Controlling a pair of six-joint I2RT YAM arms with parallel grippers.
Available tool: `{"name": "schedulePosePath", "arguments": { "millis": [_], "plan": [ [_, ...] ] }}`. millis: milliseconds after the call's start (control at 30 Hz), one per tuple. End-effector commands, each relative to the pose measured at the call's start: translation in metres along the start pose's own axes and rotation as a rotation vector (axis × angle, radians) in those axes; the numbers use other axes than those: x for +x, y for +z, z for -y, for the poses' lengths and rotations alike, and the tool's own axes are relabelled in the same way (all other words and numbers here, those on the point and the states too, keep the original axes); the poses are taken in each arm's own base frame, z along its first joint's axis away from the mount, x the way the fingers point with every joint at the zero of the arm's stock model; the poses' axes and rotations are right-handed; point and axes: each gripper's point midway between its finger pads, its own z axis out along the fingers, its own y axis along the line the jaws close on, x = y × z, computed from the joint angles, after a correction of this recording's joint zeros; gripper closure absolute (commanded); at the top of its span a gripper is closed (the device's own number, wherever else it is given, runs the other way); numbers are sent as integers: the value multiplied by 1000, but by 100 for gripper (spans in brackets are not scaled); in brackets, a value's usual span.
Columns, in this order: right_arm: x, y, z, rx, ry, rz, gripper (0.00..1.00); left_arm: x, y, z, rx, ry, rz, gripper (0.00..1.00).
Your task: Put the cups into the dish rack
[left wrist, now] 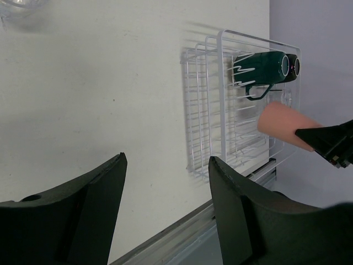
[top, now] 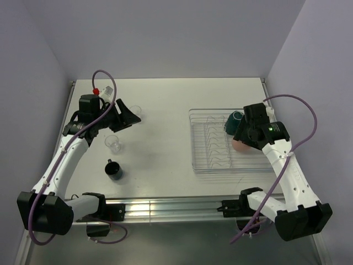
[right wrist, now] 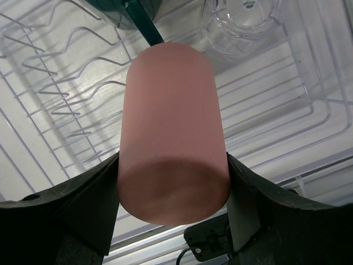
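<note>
The right gripper (right wrist: 172,165) is clenched on the salmon cup (right wrist: 171,110), squeezing it by the sides and holding it over the right part of the dish rack (top: 209,168), which sits on the right half of the table (top: 165,94). The end facing the wrist looks closed, so I judge the mouth points down at the rack, though its rim is out of sight. A dark green mug (top: 234,122) stands upside down at the rack's far side, and a clear tumbler (right wrist: 242,16) stands just beyond the salmon cup. To set it down well, I'd bring it straight down into the free lane on the near side of those two, keeping the rim off the wire prongs (right wrist: 66,94), and let go only once it sits flat, then lift straight up so the fingers don't drag it. The left gripper (left wrist: 165,163) hangs released and empty over the table's left half, near a second tumbler (top: 114,142) and a black mug (top: 115,170); what looks like a third glass (top: 136,109) sits just beyond it, too faint to be sure. From above, the right arm covers the tumbler in the rack and most of the salmon cup. I can't find any further mug.
</note>
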Motion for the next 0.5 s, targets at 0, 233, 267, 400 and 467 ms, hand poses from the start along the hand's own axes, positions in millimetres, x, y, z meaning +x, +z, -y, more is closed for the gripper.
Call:
{"name": "schedulePosePath", "arguments": {
  "millis": [0,233,267,400,467],
  "plan": [
    [-6,12,-7,-18,-6,17,100,-3,3,1,3,37,11,33],
    [3,34,-11,-10,-27,-31,99,-2,5,-1,-7,40,5,33],
    [4,37,-11,-7,-27,-35,99,-2,5,-1,-8,40,4,33],
    [7,44,-13,-9,-30,-50,96,-1,7,-3,-12,36,-4,33],
    [8,48,-13,1,-30,-60,95,-1,8,-3,-15,36,-5,33]
  ]
}}
